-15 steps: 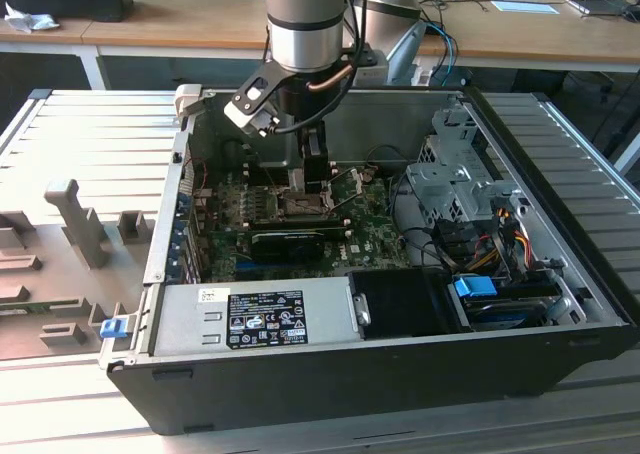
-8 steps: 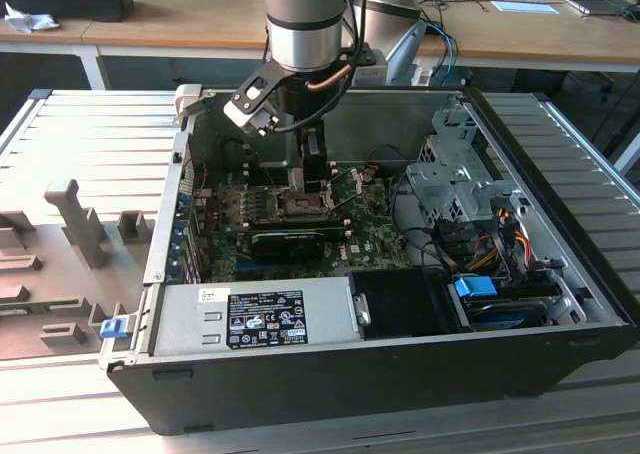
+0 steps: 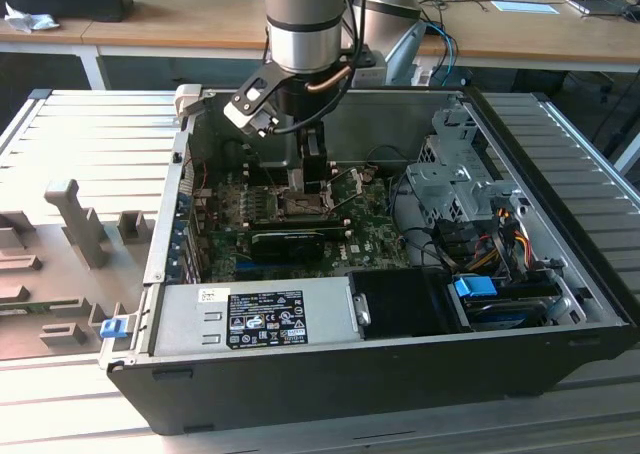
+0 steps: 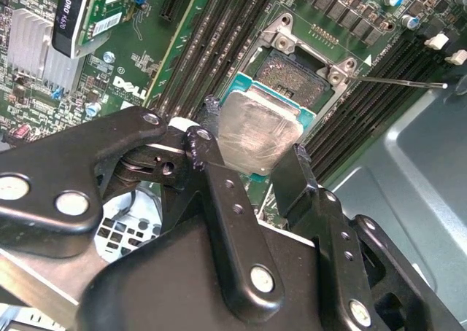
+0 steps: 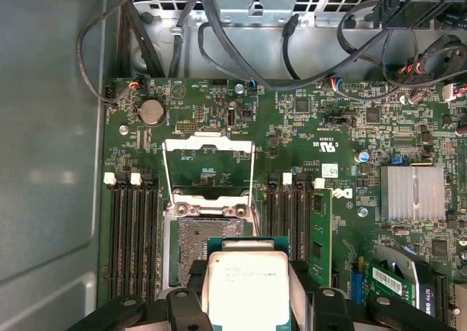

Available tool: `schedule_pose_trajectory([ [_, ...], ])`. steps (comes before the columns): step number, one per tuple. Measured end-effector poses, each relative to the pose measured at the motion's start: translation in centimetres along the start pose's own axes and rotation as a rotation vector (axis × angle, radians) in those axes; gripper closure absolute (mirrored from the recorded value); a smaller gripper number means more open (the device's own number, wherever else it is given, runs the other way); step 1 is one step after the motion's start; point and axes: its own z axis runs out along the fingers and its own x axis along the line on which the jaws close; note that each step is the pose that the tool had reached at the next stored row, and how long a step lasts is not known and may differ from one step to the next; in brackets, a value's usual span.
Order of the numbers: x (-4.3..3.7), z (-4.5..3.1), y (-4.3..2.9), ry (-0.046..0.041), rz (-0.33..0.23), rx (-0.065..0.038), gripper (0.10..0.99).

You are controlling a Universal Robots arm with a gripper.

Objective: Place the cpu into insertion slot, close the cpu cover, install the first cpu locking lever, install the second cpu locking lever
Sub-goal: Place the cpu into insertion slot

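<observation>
The arm (image 3: 305, 14) reaches straight down into the computer case (image 3: 400, 369); its gripper (image 4: 254, 147) clasps the one cpu (image 5: 248, 287) between two fingers (image 4: 211, 156), close over the one insertion slot (image 5: 198, 240); the one cpu cover (image 5: 208, 143) stands raised beside it.

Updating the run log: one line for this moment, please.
tool: shut on cpu | cpu: over insertion slot, not seated | cpu cover: open

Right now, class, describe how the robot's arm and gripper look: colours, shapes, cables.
The arm is a silver-grey cylinder with a black section below and a copper-coloured cable looping beside it. The gripper is black, built from flat linked bars joined by round silver pins.
</observation>
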Motion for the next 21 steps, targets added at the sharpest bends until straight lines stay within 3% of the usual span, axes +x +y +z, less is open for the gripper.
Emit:
schedule_pose_trajectory([
  [13,0.09,0.47,-0.08,-0.0003,0.002,0.0,0.557],
  [16,0.86,0.99,-0.2,-0.0003,0.003,0.0,0.557],
  [18,1.89,1.77,-0.26,-0.0007,0.004,0.0,0.557],
  [21,2.52,2.51,-0.33,-0.0008,0.005,0.0,0.557],
])
